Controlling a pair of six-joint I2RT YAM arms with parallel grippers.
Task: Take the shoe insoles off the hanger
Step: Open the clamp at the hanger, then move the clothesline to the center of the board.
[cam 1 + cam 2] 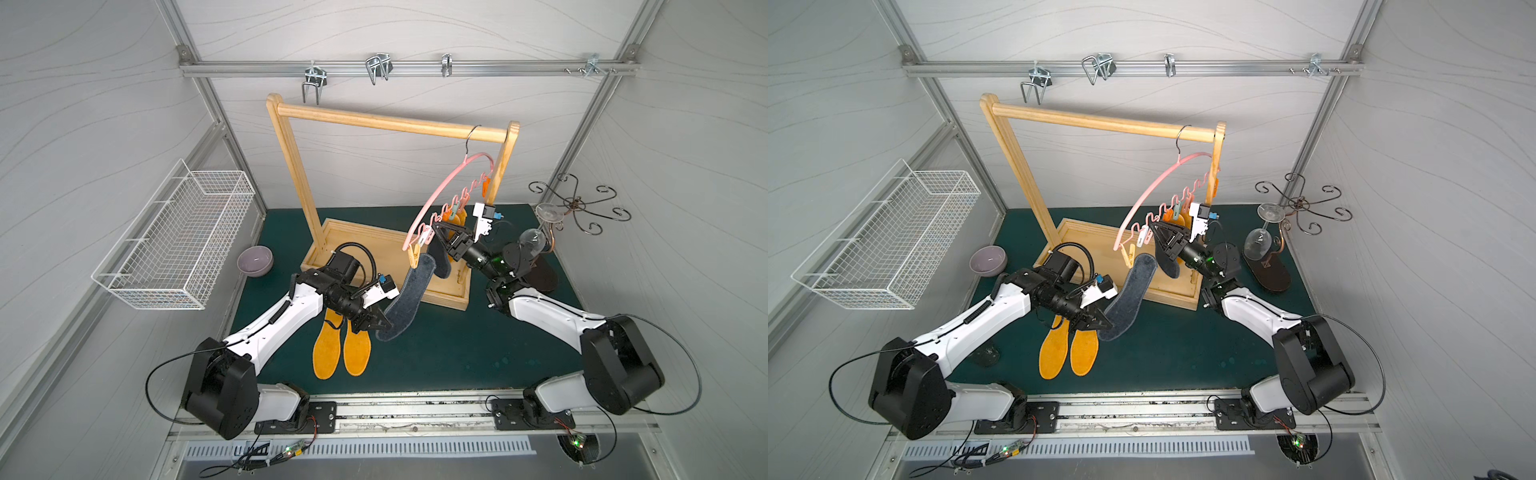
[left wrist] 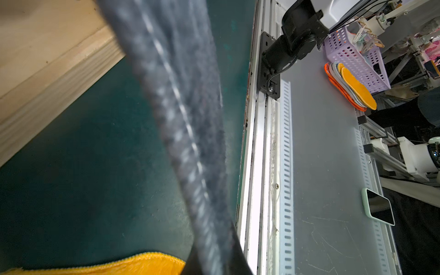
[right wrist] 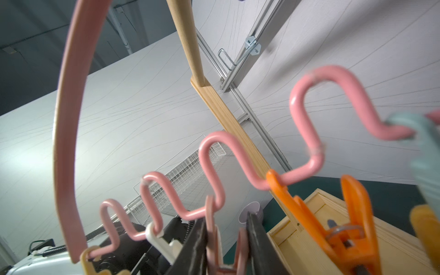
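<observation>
Two insoles down, the rest on the hanger.

My left gripper (image 1: 376, 323) is clamped on the low end of a grey insole (image 1: 405, 293), whose top is at the yellow clip (image 1: 414, 257). My right gripper (image 3: 225, 216) brackets the pink clip (image 3: 210, 228) on the hanger (image 3: 67, 119); I cannot tell if it is squeezing. Two orange insoles (image 1: 358, 349) lie on the mat (image 1: 457, 353). A second grey insole (image 1: 441, 264) and a hung orange insole (image 1: 460, 217) wait.

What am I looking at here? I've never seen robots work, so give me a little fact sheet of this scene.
Setting: pink hanger hooked on a wooden rack above a green mat
Left gripper: shut on the lower end of a dark grey insole; its top end is at a yellow clip
Right gripper: jaws either side of a pink clip; whether they squeeze it is unclear
Off the hanger: two orange insoles, side by side on the mat
On the hanger: second grey insole
</observation>
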